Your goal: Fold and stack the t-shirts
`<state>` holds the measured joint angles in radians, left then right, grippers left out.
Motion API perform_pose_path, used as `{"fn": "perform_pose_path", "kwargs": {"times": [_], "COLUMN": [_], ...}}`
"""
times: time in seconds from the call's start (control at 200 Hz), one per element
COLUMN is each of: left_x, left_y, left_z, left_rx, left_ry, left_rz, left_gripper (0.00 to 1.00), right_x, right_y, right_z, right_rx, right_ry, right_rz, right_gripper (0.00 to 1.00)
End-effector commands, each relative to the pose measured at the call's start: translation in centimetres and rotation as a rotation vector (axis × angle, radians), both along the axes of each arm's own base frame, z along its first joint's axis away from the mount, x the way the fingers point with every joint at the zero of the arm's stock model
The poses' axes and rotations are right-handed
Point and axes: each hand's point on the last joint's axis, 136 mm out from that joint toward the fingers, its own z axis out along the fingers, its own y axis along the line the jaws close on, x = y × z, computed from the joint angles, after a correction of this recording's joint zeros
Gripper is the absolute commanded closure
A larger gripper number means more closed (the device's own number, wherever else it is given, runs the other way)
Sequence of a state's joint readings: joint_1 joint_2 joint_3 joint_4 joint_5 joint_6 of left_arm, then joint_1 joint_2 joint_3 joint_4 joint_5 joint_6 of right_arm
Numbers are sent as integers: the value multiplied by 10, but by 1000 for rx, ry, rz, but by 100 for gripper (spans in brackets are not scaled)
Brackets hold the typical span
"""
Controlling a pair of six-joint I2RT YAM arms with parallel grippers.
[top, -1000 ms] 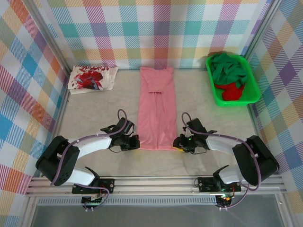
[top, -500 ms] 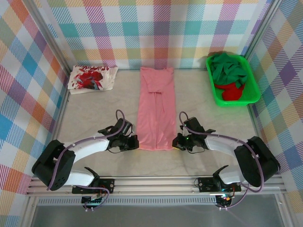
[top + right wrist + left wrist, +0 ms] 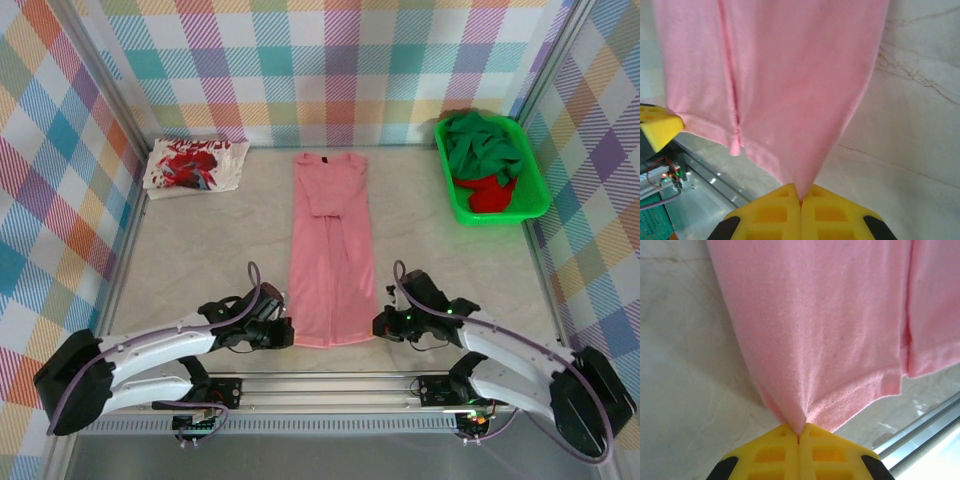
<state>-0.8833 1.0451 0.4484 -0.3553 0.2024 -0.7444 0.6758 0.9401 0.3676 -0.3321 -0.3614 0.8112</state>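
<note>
Pinching the near hem corners of the pink t-shirt (image 3: 330, 250), laid long down the middle of the table (image 3: 200, 250), with left gripper (image 3: 799, 436) and right gripper (image 3: 801, 199) each pressed tight on a thin tip of cloth. Could lose a corner through an uneven lift, or skew the fold and spill the tucked sleeves open. Hard to judge the depth of cloth inside each pinch, or to separate the green t-shirt (image 3: 480, 145) from the red t-shirt (image 3: 492, 196) heaped in the tray (image 3: 500, 216).
</note>
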Motion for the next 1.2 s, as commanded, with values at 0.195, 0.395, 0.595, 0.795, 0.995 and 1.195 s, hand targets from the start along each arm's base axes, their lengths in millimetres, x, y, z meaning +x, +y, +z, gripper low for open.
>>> {"fn": "perform_pose_path", "kwargs": {"times": [0.195, 0.395, 0.595, 0.795, 0.995, 1.195], "left_x": [56, 127, 197, 241, 270, 286], "left_y": [4, 1, 8, 13, 8, 7], "left_z": [59, 92, 92, 74, 67, 60], "left_rx": [16, -40, -27, 3, 27, 27], "left_ry": [-85, -149, -184, -193, -198, -190], "left_rz": [77, 110, 165, 180, 155, 153], "left_gripper": [100, 100, 100, 100, 100, 100], "right_x": [56, 118, 177, 224, 249, 269], "right_y": [-12, -2, 1, 4, 7, 5], "right_z": [43, 61, 74, 72, 57, 50], "right_rx": [-80, -103, -127, -130, -134, -138], "right_ry": [-64, -113, -195, -247, -244, -255], "right_rz": [-121, -114, -140, -148, -149, -167], "right_gripper": [100, 100, 100, 100, 100, 100]}}
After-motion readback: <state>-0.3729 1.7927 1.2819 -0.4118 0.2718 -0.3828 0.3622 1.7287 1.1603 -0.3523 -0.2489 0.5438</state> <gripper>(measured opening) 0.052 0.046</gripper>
